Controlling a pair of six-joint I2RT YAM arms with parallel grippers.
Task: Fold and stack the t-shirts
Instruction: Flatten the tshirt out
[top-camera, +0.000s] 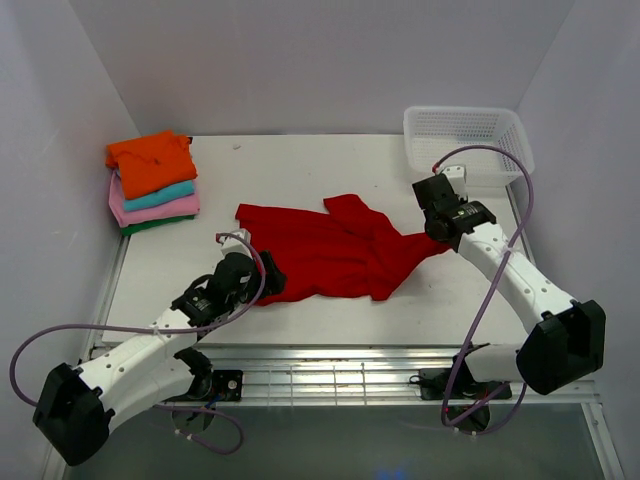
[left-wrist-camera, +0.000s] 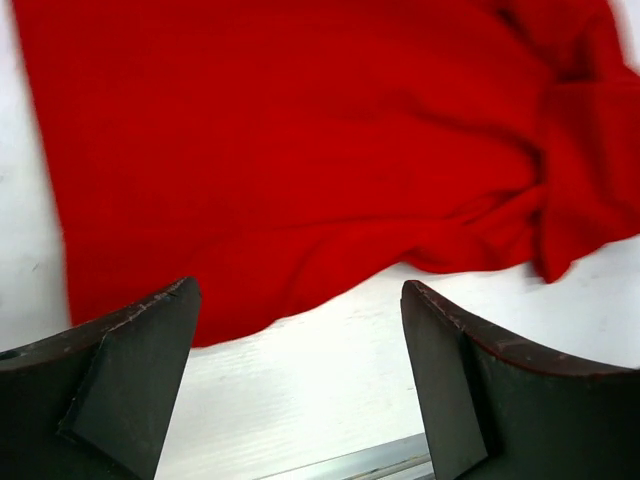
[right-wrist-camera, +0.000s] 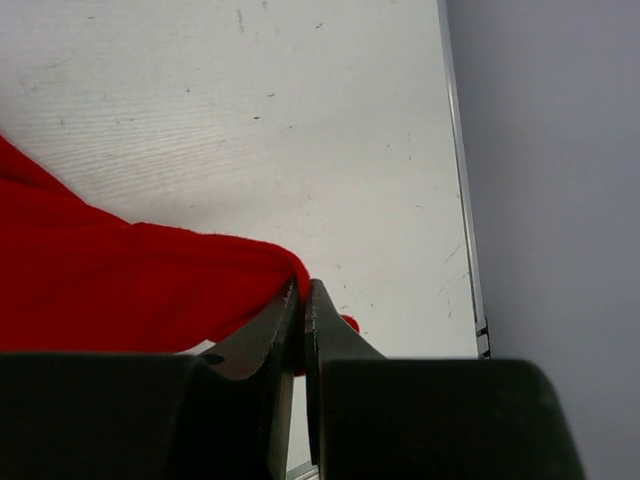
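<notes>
The crumpled bright red cloth t-shirt (top-camera: 330, 255) lies across the middle of the white worktop (top-camera: 300, 160), its right end pinched between the pressed-together fingers of the right hand (right-wrist-camera: 303, 292), while the left hand (left-wrist-camera: 300, 300) hangs spread wide at the near left hem, gripping nothing. The pinch seems to catch only a thin edge, though the wrist view hides its depth, so a pull could slip it free; a left closure short of the hem would miss, skewing the fold.
</notes>
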